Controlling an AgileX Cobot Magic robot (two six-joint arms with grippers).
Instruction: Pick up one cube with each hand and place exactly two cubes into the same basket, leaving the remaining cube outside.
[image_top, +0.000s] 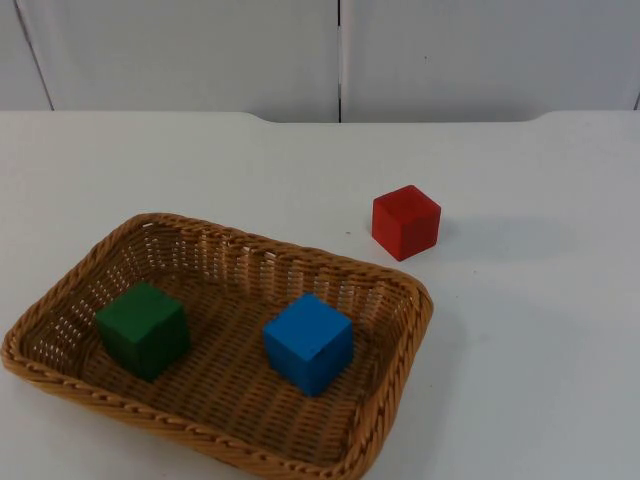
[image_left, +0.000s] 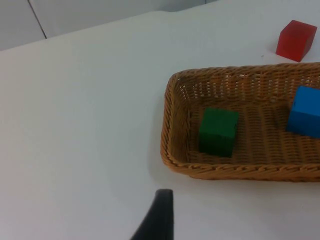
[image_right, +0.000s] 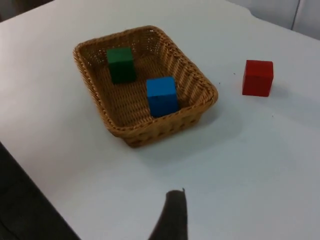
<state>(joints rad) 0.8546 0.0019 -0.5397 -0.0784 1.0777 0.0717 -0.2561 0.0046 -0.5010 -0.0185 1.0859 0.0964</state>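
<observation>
On my white table (image_top: 540, 360), the woven wicker basket (image_top: 60, 375) holds the green cube (image_top: 143, 328) and blue cube (image_top: 308, 342); the smooth red cube (image_top: 405, 221) sits outside, nearby. Left gripper (image_left: 159, 220) and right gripper (image_right: 172, 217) hover clear; jaw positions I cannot tell.

Both robot arms drawn back, grippers held high above the table.

1 black fingertip of the left gripper (image_left: 157, 217) rises as a tapered point in the left wrist view, tilted a little, touching nothing. 1 black fingertip of the right gripper (image_right: 172, 217) stands the same way in the right wrist view, also free. Each wrist looks down at a slant from well above the surface. Neither gripper holds anything.
</observation>
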